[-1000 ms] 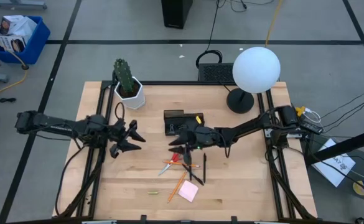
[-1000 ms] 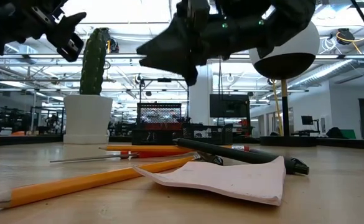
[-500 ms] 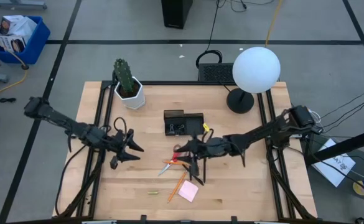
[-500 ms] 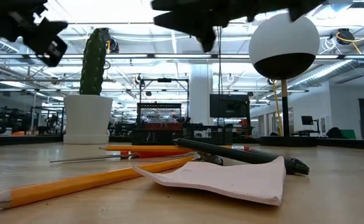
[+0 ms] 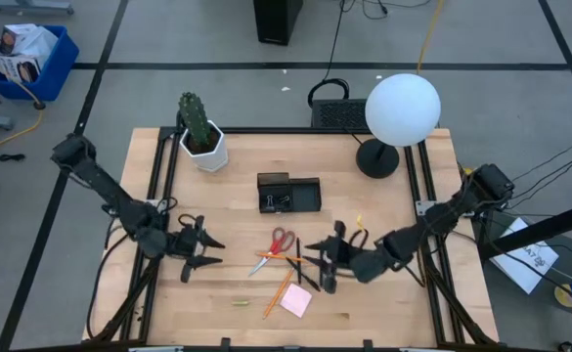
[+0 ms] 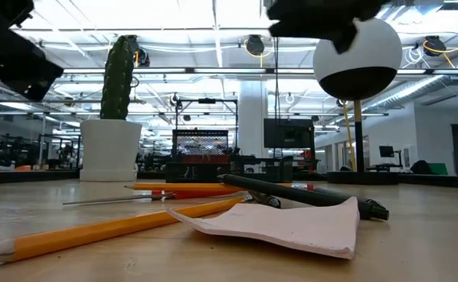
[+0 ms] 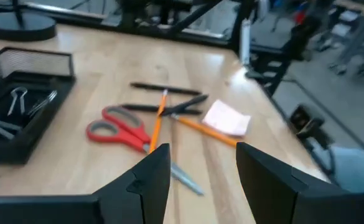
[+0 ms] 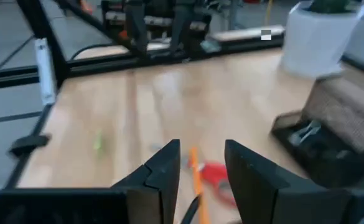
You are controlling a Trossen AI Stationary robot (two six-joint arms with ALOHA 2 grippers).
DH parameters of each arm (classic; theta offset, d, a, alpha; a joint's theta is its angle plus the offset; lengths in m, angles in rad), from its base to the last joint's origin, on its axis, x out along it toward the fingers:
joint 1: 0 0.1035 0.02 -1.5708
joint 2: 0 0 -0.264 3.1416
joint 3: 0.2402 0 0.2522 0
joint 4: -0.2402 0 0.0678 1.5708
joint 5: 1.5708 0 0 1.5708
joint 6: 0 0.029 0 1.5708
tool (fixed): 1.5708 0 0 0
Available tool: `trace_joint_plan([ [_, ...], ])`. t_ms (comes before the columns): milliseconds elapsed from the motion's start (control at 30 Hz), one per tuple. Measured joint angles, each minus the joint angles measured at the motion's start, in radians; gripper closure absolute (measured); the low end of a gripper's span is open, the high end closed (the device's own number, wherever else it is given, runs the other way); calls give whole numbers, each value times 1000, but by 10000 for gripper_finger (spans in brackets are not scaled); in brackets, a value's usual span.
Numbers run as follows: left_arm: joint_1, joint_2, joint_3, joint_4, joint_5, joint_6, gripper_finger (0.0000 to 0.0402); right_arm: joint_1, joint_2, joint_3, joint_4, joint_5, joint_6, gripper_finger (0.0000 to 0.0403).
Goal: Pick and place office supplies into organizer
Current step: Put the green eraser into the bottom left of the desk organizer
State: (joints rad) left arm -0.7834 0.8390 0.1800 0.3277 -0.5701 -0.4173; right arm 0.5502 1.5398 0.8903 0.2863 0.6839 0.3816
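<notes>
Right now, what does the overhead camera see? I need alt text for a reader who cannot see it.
Two dark robot arms reach over a wooden table toward red-handled scissors, pencils, pens and a pink sticky-note pad. The left claw and right claw both stand open and empty. Behind sit a black organizer, a potted cactus and a round white lamp.

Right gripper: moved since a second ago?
Yes. In the high view the right gripper has gone from beside the organizer toward the table's near edge, beside the pens.

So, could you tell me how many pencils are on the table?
2. One pencil lies across the scissors; the other lies beside the pad. None seems hidden.
</notes>
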Motion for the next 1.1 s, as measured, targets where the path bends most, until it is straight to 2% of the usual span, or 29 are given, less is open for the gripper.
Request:
trace_joint_plan([
  [100, -64, 90, 36, 5, -44, -41, 215, 27, 0, -47, 30, 0, 53, 284],
  [167, -98, 154, 71, 5, -63, -40, 215, 40, 1, -90, 119, 0, 55, 284],
  [333, -158, 326, 179, -25, -64, 7, 215, 50, 1, -205, 342, -4, 47, 284],
  [467, -164, 464, 259, -62, -48, -15, 215, 49, 1, -265, 487, -3, 35, 284],
  [767, -127, 655, 343, -65, -47, -188, 215, 47, 1, -272, 504, -4, -31, 284],
  [1100, -155, 831, 476, -61, 2, -217, 215, 47, 1, -272, 540, -4, -72, 284],
])
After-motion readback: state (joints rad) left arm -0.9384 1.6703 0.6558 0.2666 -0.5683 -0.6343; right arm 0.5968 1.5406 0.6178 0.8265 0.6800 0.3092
